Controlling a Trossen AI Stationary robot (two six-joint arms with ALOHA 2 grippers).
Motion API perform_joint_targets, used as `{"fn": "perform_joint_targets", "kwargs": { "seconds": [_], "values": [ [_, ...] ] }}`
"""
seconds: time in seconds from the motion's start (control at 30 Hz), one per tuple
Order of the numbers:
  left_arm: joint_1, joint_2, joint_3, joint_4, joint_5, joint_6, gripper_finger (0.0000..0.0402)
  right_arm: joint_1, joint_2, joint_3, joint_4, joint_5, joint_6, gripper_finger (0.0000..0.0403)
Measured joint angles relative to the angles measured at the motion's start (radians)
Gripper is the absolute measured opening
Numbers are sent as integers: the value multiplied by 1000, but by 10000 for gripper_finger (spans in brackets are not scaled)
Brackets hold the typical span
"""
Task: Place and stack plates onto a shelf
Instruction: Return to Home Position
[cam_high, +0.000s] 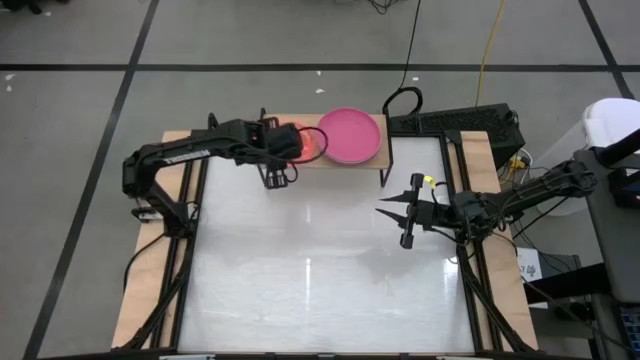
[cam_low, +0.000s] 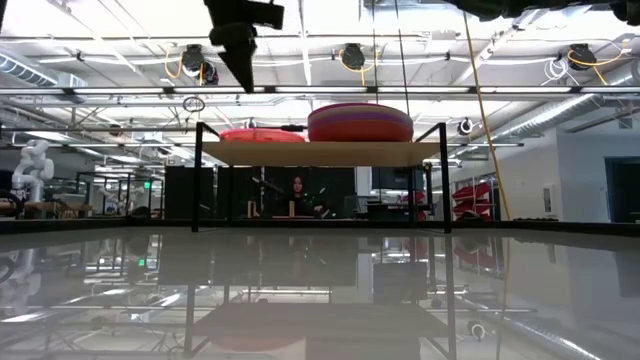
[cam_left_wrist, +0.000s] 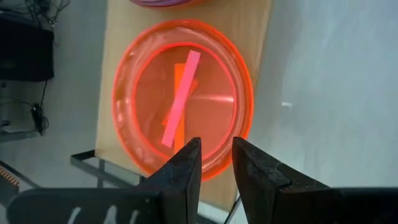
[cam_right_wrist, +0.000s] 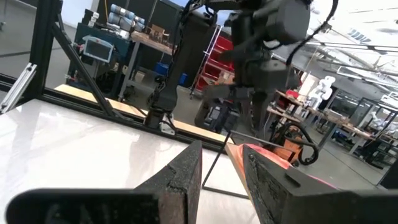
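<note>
A small translucent orange-red plate (cam_left_wrist: 180, 99) lies flat on the left half of the light-wood shelf (cam_high: 340, 163); a pink bar lies on it. A stack of large plates topped by a magenta one (cam_high: 350, 135) sits on the right half, seen as a striped stack (cam_low: 360, 122) in the low view. My left gripper (cam_left_wrist: 216, 146) hangs open above the orange plate's near rim, well clear of it (cam_low: 245, 75). My right gripper (cam_high: 397, 222) waits open over the table's right side, with its fingers (cam_right_wrist: 186, 168) pointing toward the left side.
The shelf stands on thin black legs (cam_low: 445, 175) at the table's far edge. The white tabletop (cam_high: 320, 270) stretches in front of it. A black device and cables (cam_high: 455, 122) lie beyond the far right corner. A person (cam_low: 297, 195) sits in the room behind.
</note>
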Motion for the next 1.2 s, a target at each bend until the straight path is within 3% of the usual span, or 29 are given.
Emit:
{"fn": "perform_joint_targets", "kwargs": {
  "seconds": [0.2,0.37,0.47,0.63,0.83,0.97,1.2],
  "values": [
    [-32,-154,0,2,10,-92,97,8,-29,0,-52,2,-3,98],
    [-92,-334,-30,94,28,-166,97,8,-155,0,-183,46,23,98],
    [-149,-467,-140,231,28,-166,97,8,-258,0,-283,50,57,98],
    [-239,-710,-424,505,32,-158,97,20,-481,0,-451,22,107,98],
    [-287,-956,-683,747,28,-155,97,28,-719,2,-484,-11,166,98],
    [-289,-1064,-803,856,25,-132,97,28,-771,0,-564,-30,174,98],
    [-288,-1166,-953,864,-60,-185,97,28,-774,0,-760,-29,263,98]
  ]
}}
